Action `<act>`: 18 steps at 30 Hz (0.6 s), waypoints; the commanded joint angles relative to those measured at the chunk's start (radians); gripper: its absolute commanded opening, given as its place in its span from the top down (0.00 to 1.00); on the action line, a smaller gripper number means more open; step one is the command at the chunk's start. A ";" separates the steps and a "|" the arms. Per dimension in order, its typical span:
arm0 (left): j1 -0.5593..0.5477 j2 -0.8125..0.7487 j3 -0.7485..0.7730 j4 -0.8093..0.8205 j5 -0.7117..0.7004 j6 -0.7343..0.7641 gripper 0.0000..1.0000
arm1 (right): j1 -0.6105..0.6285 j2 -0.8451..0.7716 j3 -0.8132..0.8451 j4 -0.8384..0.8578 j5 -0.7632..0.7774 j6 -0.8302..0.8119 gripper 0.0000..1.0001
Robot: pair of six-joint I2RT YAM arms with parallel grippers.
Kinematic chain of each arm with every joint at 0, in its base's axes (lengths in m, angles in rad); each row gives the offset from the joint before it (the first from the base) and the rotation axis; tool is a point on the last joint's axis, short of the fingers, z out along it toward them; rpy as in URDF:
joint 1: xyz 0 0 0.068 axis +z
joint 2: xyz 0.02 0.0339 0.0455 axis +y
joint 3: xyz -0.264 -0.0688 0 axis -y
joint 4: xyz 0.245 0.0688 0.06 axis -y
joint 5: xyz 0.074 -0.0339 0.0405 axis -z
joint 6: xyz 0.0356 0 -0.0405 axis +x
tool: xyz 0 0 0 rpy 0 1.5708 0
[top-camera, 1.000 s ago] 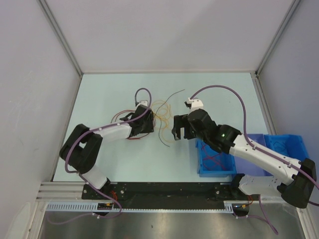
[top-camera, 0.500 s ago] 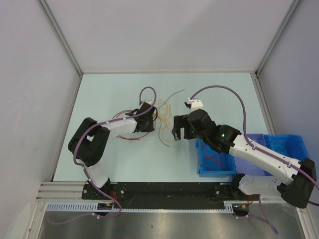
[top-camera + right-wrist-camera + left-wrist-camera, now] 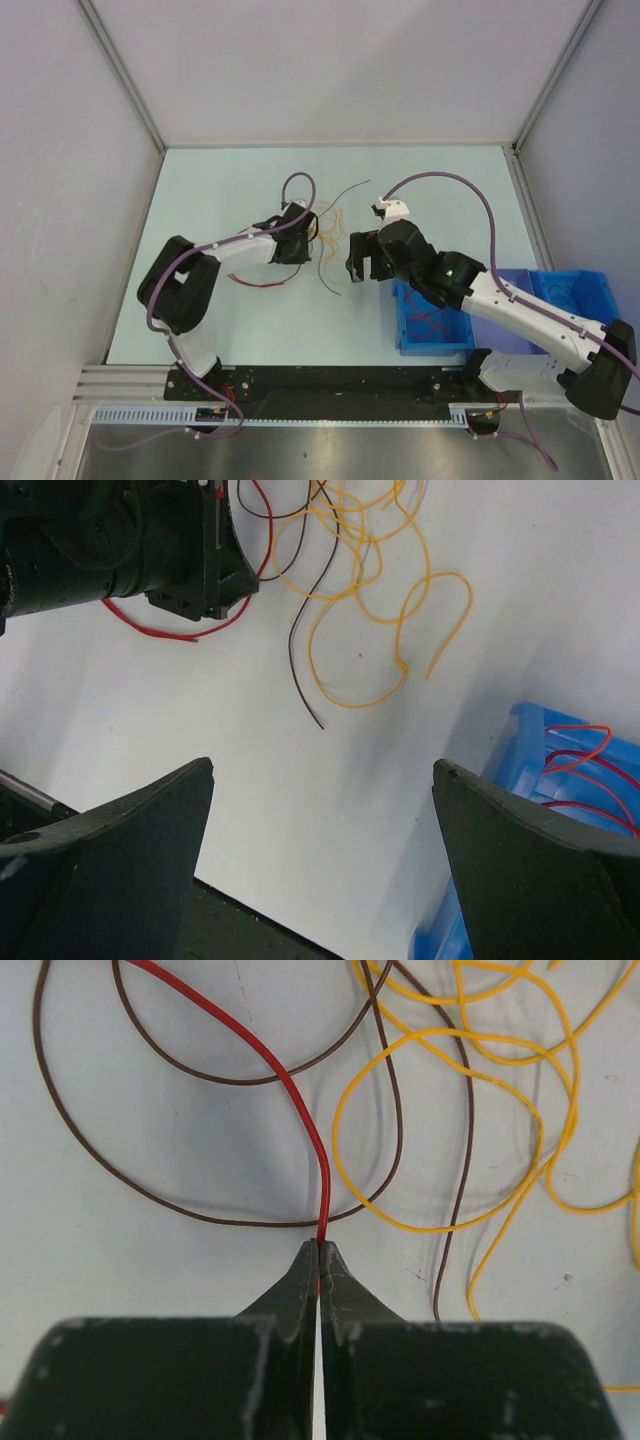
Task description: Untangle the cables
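No readable text, label, brand, number or sign shows in any view.

End of the red cable (image 3: 325, 1180) unseen inside the left gripper (image 3: 319, 1252) — yellow cables (image 3: 445, 1032) off the top and right edges.

A pale table (image 3: 230, 190) forms the floor of a booth with plain light grey walls (image 3: 330, 70) and slim metal posts (image 3: 122, 80) rising from the far corners. A blue bin (image 3: 436, 345) stands on the table's near right part, and a second blue bin (image 3: 590, 285) stands further right, close to the side wall. Along the near edge run a black mounting plate (image 3: 340, 380), a white slotted strip (image 3: 330, 414) and a brushed steel surface (image 3: 350, 455).
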 commanded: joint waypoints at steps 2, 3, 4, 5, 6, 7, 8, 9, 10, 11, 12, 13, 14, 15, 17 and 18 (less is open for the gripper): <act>-0.003 -0.144 0.130 -0.114 -0.028 0.044 1.00 | -0.001 -0.067 0.001 0.002 -0.006 0.022 0.05; -0.003 -0.189 0.147 -0.128 -0.031 0.050 1.00 | -0.001 -0.071 0.001 0.004 -0.006 0.023 0.05; -0.005 -0.210 0.163 -0.145 -0.031 0.061 1.00 | -0.003 -0.076 0.002 0.004 -0.006 0.026 0.05; -0.005 -0.230 0.197 -0.171 -0.033 0.067 1.00 | -0.003 -0.080 0.002 0.005 -0.007 0.031 0.05; -0.005 -0.250 0.216 -0.185 -0.030 0.073 1.00 | -0.004 -0.080 0.001 0.005 -0.009 0.033 0.05; -0.005 -0.280 0.236 -0.198 -0.028 0.085 1.00 | -0.003 -0.083 0.001 0.008 -0.012 0.040 0.05; -0.005 -0.296 0.286 -0.229 -0.028 0.088 1.00 | -0.003 -0.087 0.001 0.011 -0.015 0.043 0.05; -0.005 -0.309 0.314 -0.247 -0.018 0.102 1.00 | -0.003 -0.090 0.001 0.016 -0.022 0.045 0.05; -0.005 -0.338 0.341 -0.261 -0.004 0.111 1.00 | -0.004 -0.094 0.002 0.024 -0.026 0.051 0.05; -0.005 -0.358 0.395 -0.269 0.022 0.120 1.00 | -0.003 -0.099 0.001 0.025 -0.032 0.051 0.05; -0.005 -0.380 0.418 -0.262 0.080 0.146 1.00 | -0.003 -0.106 0.001 0.028 -0.035 0.054 0.05; -0.005 -0.435 0.440 -0.251 0.116 0.154 1.00 | -0.003 -0.114 0.001 0.030 -0.038 0.057 0.05; -0.005 -0.460 0.475 -0.222 0.145 0.163 0.99 | -0.003 -0.120 0.001 0.031 -0.035 0.060 0.05; -0.005 -0.490 0.487 -0.206 0.197 0.176 0.97 | -0.003 -0.137 0.001 0.028 -0.033 0.060 0.05; -0.005 -0.564 0.503 -0.153 0.240 0.188 0.92 | -0.003 -0.159 0.001 0.031 -0.027 0.065 0.05; -0.005 -0.589 0.495 -0.130 0.262 0.206 0.91 | -0.004 -0.178 0.001 0.033 -0.024 0.066 0.05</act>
